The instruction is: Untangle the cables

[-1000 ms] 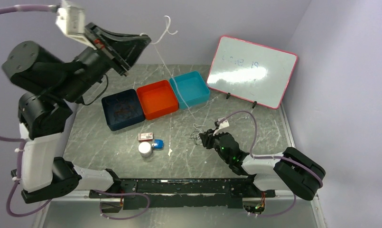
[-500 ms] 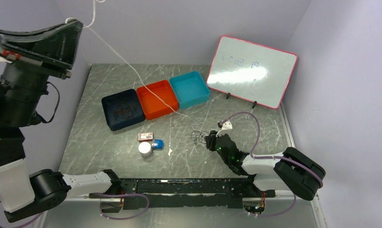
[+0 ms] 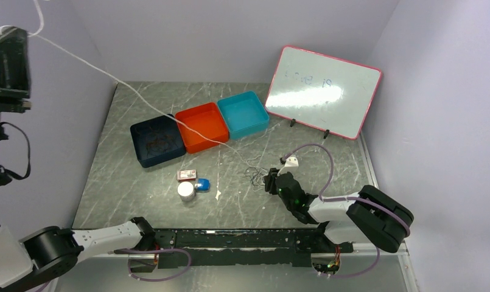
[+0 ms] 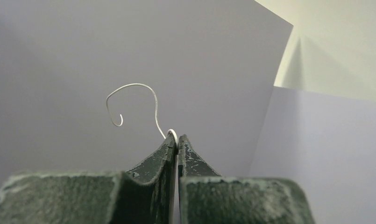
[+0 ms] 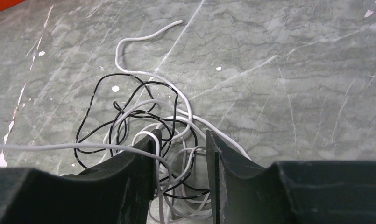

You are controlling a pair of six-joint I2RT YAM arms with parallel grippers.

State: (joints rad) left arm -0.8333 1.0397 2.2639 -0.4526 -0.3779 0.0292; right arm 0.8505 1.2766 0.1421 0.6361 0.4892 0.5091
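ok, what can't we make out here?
Left gripper: cut by the top view's left edge; wrist view shows it shut on the white cable.
Tangle: near part behind the fingers of the right gripper in its wrist view; too small from above.
Whiteboard writing: too faint.
Navy bin contents: too small.

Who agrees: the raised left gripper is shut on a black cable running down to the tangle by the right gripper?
Wrong colour: the cable in the left gripper is white, as the left wrist view shows. It does run down to the tangle by the right gripper.
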